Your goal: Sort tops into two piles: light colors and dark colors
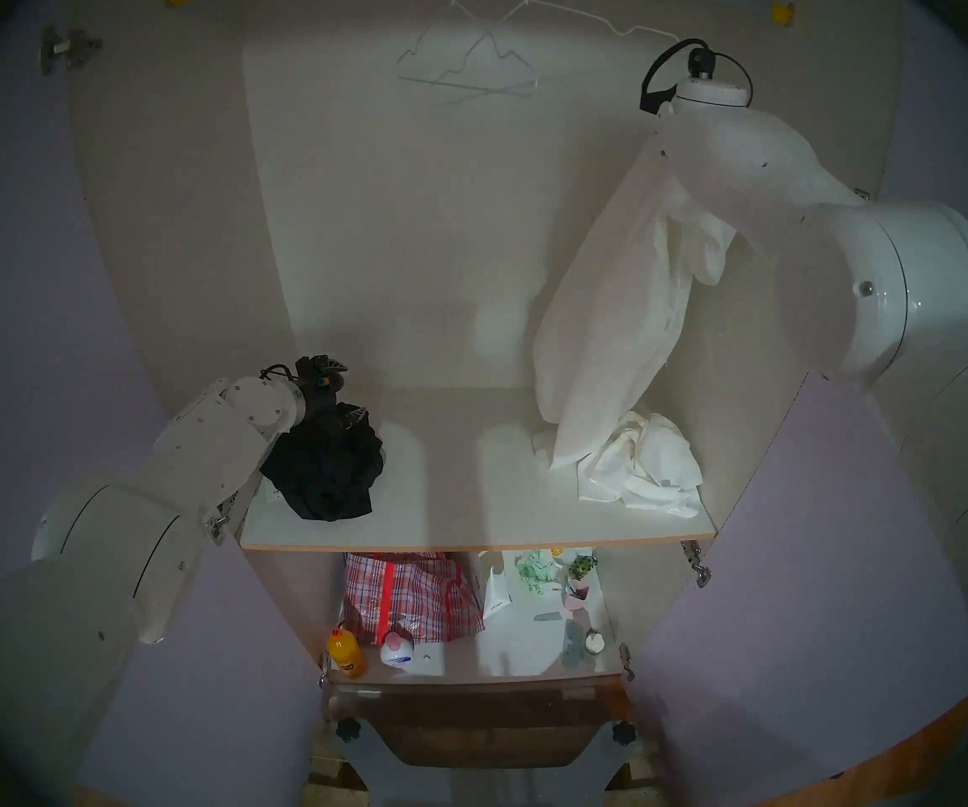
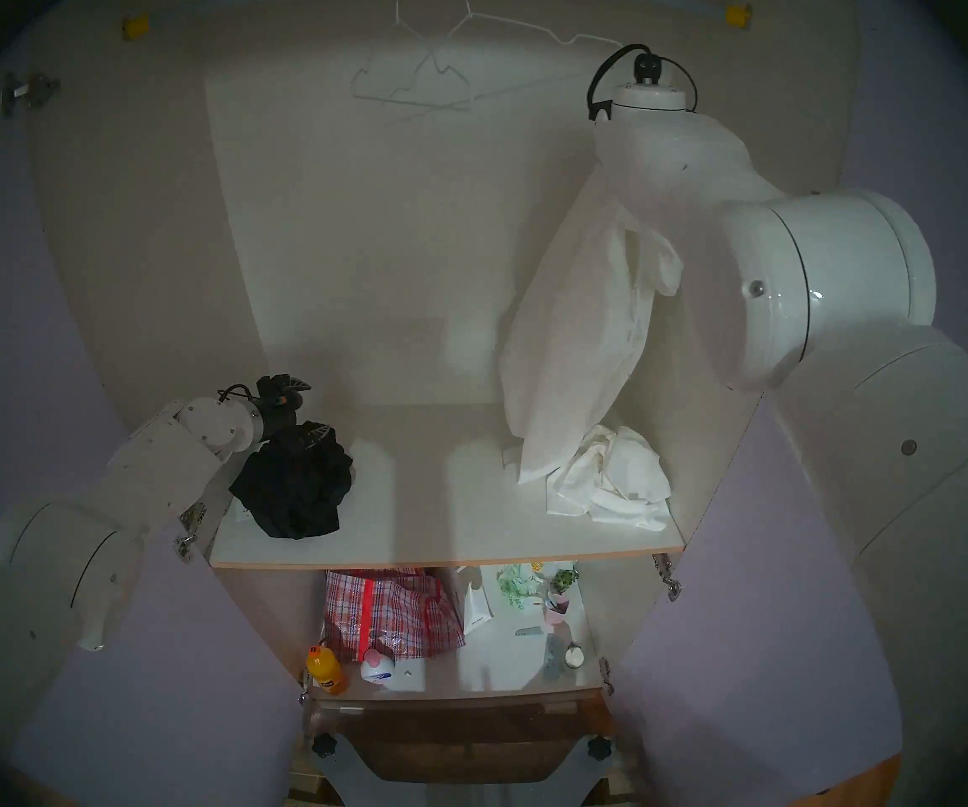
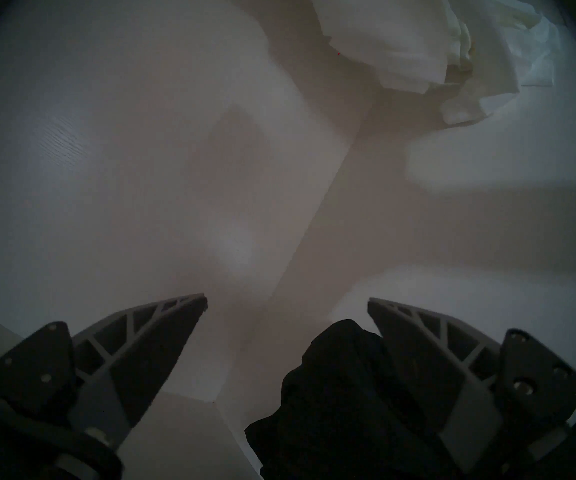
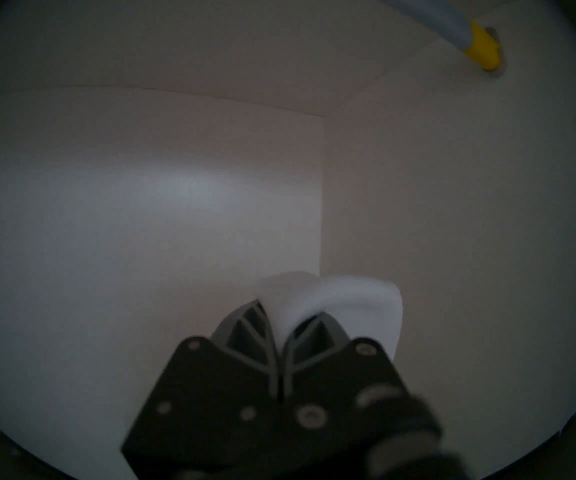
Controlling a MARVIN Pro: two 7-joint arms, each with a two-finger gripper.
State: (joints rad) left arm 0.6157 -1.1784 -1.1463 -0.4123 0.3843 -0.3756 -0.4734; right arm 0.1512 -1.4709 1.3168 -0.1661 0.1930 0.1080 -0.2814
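On the left of the shelf point(image 1: 470, 497) the dark colors make one bunched black top point(image 1: 324, 474) point(image 2: 295, 485) point(image 3: 331, 399). My left gripper point(image 1: 342, 389) point(image 2: 307, 407) point(image 3: 287, 300) hovers open just behind and above it, one finger brushing the cloth, nothing clamped. The light colors lie as a crumpled white heap point(image 1: 644, 468) point(image 2: 615, 480) point(image 3: 401, 43) on the shelf's right. A long white top point(image 1: 604, 334) point(image 2: 575, 346) point(image 4: 349, 295) hangs from high up, its lower end resting on that heap. My right gripper point(image 4: 288, 309) is shut on its upper edge; the forearm hides the gripper in both head views.
Wire hangers point(image 1: 470, 72) dangle from a rail with a yellow bracket point(image 4: 480, 49). The lower shelf holds a red-checked bag point(image 1: 406, 596), an orange bottle point(image 1: 345, 651), a white carton point(image 1: 496, 590) and small items. Wardrobe doors stand open on both sides.
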